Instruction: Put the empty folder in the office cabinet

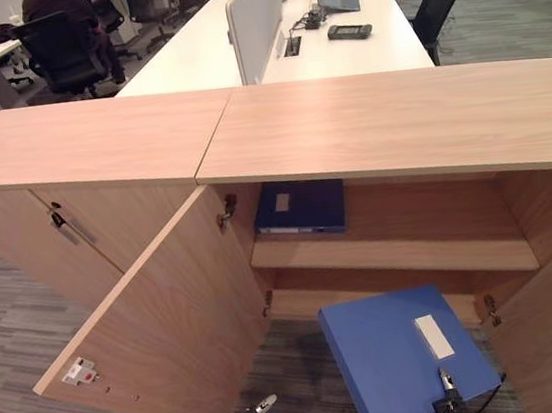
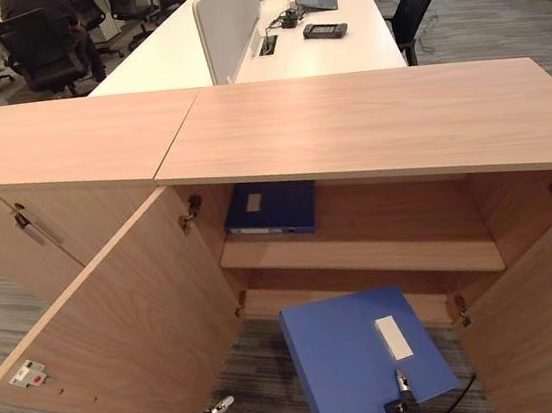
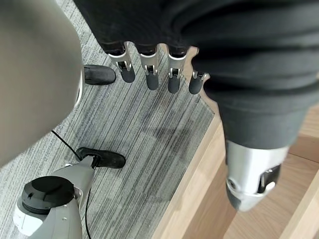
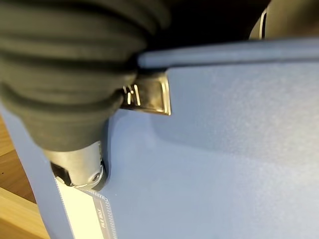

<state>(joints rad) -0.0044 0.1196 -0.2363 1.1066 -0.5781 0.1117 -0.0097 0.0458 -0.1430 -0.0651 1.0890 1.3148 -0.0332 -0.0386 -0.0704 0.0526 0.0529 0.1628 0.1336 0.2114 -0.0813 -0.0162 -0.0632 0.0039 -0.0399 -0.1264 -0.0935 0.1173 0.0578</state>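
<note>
Altogether two folders (image 1: 405, 352) (image 1: 299, 207), two cabinets (image 1: 387, 122)

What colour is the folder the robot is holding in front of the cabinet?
Blue, with a white label; the folder shows best in the left eye view.

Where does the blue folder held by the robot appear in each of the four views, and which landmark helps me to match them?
Left eye view: blue folder at bottom centre-right, before the open cabinet.
Right eye view: bottom centre.
Left wrist view: not in it.
Right wrist view: its blue surface very close, the right hand on it.
Shared landmark: the folder's white label, also.
</note>
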